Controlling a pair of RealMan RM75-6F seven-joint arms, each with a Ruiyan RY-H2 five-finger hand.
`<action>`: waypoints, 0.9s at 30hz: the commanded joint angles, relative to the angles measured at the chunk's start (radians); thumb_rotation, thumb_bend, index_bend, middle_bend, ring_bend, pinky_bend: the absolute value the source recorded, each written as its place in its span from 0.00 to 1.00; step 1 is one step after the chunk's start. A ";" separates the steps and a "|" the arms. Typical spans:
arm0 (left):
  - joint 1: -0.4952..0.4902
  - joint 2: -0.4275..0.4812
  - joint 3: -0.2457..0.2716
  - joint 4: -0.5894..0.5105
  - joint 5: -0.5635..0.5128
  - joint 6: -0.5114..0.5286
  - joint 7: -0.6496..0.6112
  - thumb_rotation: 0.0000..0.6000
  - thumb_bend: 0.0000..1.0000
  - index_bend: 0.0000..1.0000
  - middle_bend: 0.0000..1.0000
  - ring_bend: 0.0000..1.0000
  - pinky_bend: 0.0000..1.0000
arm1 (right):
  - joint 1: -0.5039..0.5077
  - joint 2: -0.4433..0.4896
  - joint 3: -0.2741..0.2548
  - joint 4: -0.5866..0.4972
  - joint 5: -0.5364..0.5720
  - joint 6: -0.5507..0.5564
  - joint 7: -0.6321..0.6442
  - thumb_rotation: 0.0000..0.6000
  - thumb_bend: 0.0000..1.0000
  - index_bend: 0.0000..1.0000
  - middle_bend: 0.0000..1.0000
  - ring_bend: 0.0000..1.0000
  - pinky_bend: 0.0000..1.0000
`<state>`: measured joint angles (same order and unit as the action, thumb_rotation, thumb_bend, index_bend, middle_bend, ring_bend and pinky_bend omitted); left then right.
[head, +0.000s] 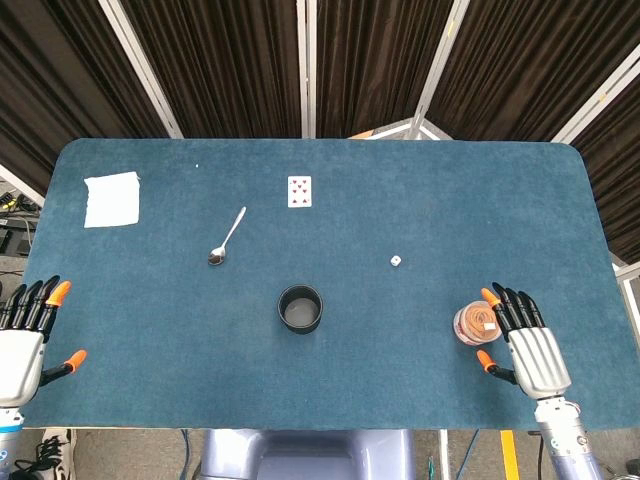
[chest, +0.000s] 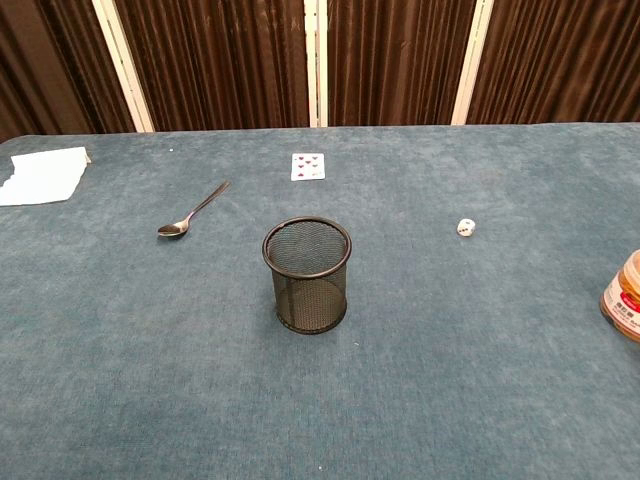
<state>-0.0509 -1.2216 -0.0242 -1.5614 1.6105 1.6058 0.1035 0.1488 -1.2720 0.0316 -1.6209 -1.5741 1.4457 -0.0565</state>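
My right hand hovers above the table's front right, fingers spread, holding nothing. Just left of it, close to the fingertips, stands a small orange-lidded jar, also seen at the right edge of the chest view as the jar. My left hand hovers open above the front left edge, away from any object. A black mesh cup stands upright mid-table, the same mesh cup being nearest in the chest view. Neither hand shows in the chest view.
A metal spoon lies left of centre. A playing card with red hearts lies farther back. A small white die sits right of centre. A white paper sheet lies at the back left on the blue table.
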 joint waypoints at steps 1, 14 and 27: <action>-0.001 -0.001 0.000 -0.001 0.001 -0.001 0.003 1.00 0.05 0.00 0.00 0.00 0.00 | 0.000 0.000 0.000 0.002 0.001 -0.001 0.000 1.00 0.19 0.00 0.00 0.00 0.00; -0.001 0.002 -0.002 -0.009 0.007 0.006 0.002 1.00 0.05 0.00 0.00 0.00 0.00 | 0.003 0.008 0.012 -0.007 0.009 0.001 0.012 1.00 0.19 0.00 0.00 0.00 0.00; -0.013 0.004 -0.014 -0.011 -0.004 -0.008 -0.001 1.00 0.05 0.00 0.00 0.00 0.00 | 0.188 0.018 0.189 -0.099 0.164 -0.195 -0.066 1.00 0.15 0.12 0.00 0.00 0.00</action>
<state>-0.0634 -1.2176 -0.0369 -1.5720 1.6076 1.5984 0.1021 0.2755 -1.2458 0.1649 -1.7045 -1.4747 1.3192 -0.0767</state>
